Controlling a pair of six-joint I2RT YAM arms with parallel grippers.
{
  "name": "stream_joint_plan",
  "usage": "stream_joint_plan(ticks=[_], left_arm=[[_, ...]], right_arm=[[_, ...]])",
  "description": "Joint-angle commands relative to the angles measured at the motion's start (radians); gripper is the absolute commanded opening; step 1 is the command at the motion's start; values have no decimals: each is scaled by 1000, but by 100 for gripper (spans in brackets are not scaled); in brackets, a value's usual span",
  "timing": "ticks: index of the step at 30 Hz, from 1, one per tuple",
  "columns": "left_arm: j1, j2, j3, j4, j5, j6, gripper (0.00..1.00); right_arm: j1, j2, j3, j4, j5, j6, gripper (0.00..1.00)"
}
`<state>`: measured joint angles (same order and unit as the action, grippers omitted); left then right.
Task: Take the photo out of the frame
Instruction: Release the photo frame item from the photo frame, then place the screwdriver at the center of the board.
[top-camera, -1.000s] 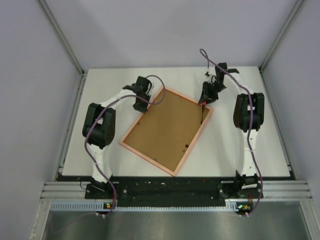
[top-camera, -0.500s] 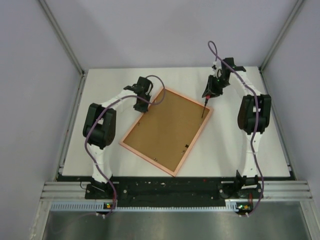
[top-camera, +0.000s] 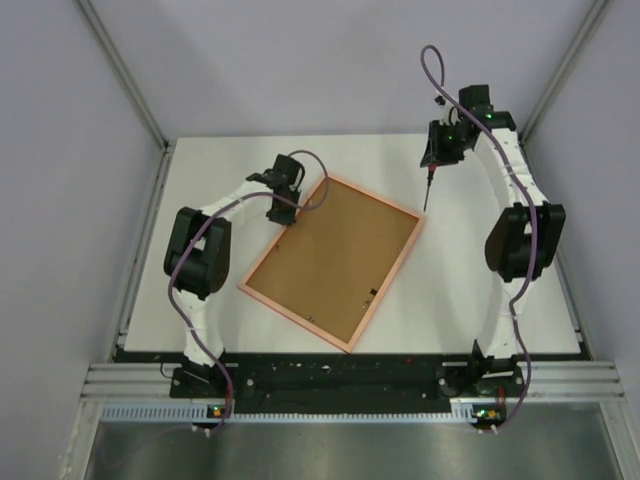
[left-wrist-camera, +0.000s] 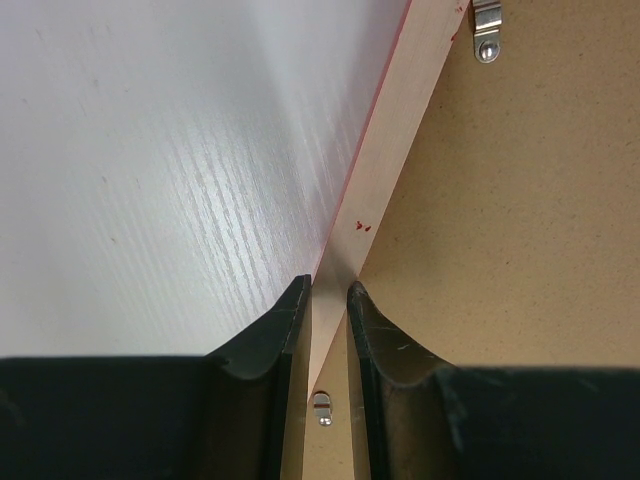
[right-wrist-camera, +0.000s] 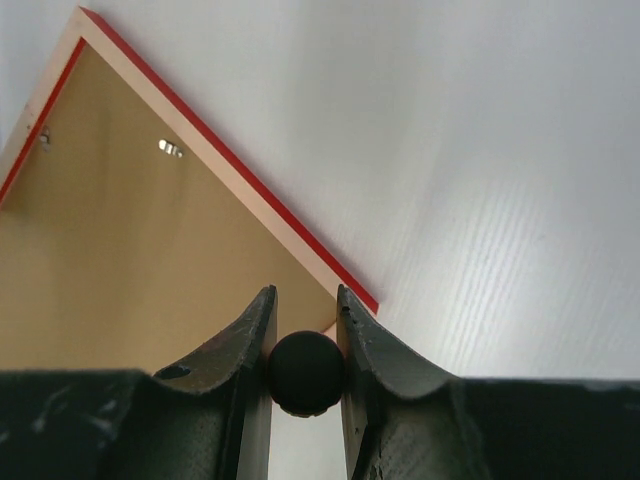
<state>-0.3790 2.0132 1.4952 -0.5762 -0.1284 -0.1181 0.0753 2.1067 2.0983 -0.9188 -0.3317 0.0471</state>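
Observation:
The frame (top-camera: 330, 262) lies face down and askew on the white table, showing its brown back and pale, red-edged rim (left-wrist-camera: 395, 140). The photo is hidden under it. My left gripper (top-camera: 281, 212) sits at the frame's far left edge, and its jaws (left-wrist-camera: 328, 290) are shut on the rim. My right gripper (top-camera: 436, 165) is raised beyond the frame's right corner (right-wrist-camera: 355, 292). It is shut on a thin tool (top-camera: 428, 192) with a round black handle (right-wrist-camera: 306, 372), and the tool's tip hangs down over the table.
Small metal tabs (left-wrist-camera: 487, 30) (right-wrist-camera: 170, 148) sit along the edges of the frame's back. White table (top-camera: 480, 290) surrounds the frame, and grey walls close in the left, right and back sides.
My right arm has lifted the tool off the frame's right corner and drawn it up and toward the back right. The left gripper and the frame have not moved.

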Motion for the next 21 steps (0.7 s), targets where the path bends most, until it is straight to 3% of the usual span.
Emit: stream_joint_plan(ticks=[1,9,12,21], left_arm=[[12,-8,-12,-5,-16,-29,11],[20,56,19,-19,47,-41,15],[22,59,17,-19,62,-35,25],[28,64,51,-63,64,8,44]], right_arm=[[-9,-151,-108,-5,127,-98,0],[-71,-261,-287,6,109,-118,0],[-71,-281,-314,1,108,-133,0],[-72,-202,-383,-46,217,-199,0]])
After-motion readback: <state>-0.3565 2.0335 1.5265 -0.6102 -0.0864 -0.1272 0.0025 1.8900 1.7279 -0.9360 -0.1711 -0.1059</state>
